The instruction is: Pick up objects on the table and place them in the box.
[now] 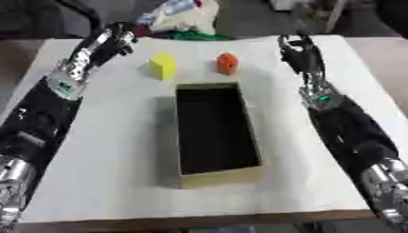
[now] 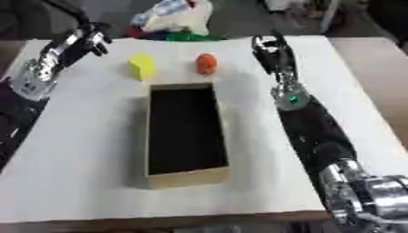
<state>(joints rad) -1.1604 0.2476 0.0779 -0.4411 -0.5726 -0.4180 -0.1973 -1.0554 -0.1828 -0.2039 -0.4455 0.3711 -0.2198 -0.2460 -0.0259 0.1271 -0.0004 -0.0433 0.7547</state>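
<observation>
A long cardboard box (image 1: 215, 134) lies open in the middle of the white table (image 1: 119, 173), and its dark inside appears to hold nothing, though the shadow makes this hard to confirm. Just beyond the far end of the box stand two small objects: a yellow block (image 1: 163, 65) a little to the left and an orange object (image 1: 227, 63) a little to the right, apart from each other and not touching the box. The left hand (image 1: 119, 41) is over the far left corner of the table, well apart from the yellow block; its fingers are blurred, so I cannot tell if they are spread or curled. The right hand (image 2: 273, 51) is near the far right side, to the right of the orange object, with relaxed fingers, holding nothing.
</observation>
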